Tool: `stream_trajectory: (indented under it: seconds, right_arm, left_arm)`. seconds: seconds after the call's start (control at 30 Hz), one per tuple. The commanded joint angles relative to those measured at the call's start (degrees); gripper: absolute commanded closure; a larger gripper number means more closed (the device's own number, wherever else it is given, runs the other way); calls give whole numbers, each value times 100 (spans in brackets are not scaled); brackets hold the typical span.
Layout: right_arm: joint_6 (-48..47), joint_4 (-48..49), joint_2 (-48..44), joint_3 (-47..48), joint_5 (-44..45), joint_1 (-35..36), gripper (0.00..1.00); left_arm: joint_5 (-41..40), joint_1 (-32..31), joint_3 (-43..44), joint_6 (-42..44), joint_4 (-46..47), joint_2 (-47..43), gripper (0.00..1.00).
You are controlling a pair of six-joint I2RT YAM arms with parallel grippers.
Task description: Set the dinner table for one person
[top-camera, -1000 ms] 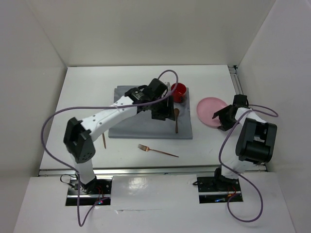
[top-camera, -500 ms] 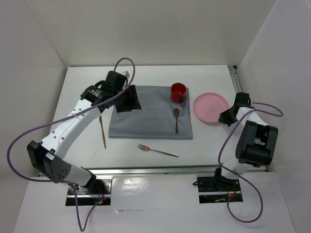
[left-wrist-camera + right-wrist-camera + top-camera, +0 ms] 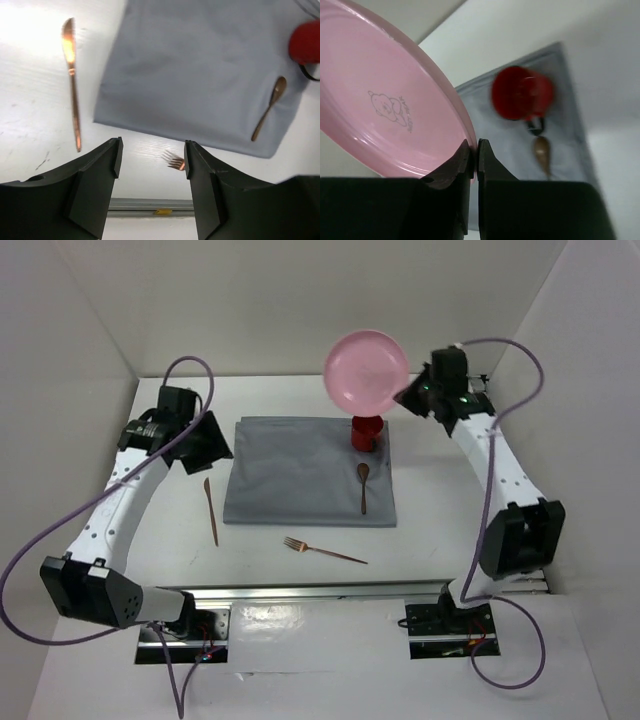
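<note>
Right gripper (image 3: pixel 474 146): clamped tight on the rim of the pink plate (image 3: pixel 367 370), one finger on each face of the edge.
Pink plate: lifted off the surface and tilted steeply, its face with a small bear print turned to the right wrist camera; from above it hangs over the far right corner of the grey cloth (image 3: pixel 300 475) and hides the far side of the red mug (image 3: pixel 366 432).
Left gripper (image 3: pixel 152 150): jaws apart with nothing between them, raised over the left part of the table, beside the far left corner of the cloth.
Red mug: upright on the far right corner of the cloth.
Spoon (image 3: pixel 363 487): on the cloth near its right edge, just nearer than the mug, bowl pointing to the mug.
Knife (image 3: pixel 211 510): on the bare tabletop just left of the cloth, lying along its left edge.
Fork (image 3: pixel 322 550): on the bare tabletop near the cloth's front edge, apart from it, tines pointing left.
Dinner table (image 3: pixel 440 530): the white tabletop under everything, with the cloth spread flat at its middle.
</note>
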Motion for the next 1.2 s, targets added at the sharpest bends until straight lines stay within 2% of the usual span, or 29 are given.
stream_trajectory:
  seconds: [0.0, 0.13, 0.4, 0.6, 0.73, 0.97, 1.17]
  right_arm:
    - [-223, -330, 854, 1183, -290, 986, 100]
    - [-224, -523, 1934, 1775, -131, 1746, 100]
    - [-119, -402, 2904, 1655, -535, 2116, 100]
    - [-57, -260, 3177, 1417, -588, 2221, 100]
    - [-57, -383, 3344, 1417, -475, 2282, 97]
    - [-4, -383, 3335, 996, -412, 2336, 98]
    - [100, -436, 3335, 872, -342, 2388, 97]
  left_arm:
    - [-296, 355, -334, -144, -189, -495, 31]
    - [-243, 969, -808, -267, -390, -681, 31]
    - [345, 1691, -1961, -154, -111, -743, 31]
    - [485, 1745, -2550, -101, 188, -427, 32]
    - [548, 1745, -2551, -48, 189, -364, 33]
    - [548, 1745, -2445, 66, 242, -364, 33]
    - [320, 1157, -2252, 75, 93, -364, 33]
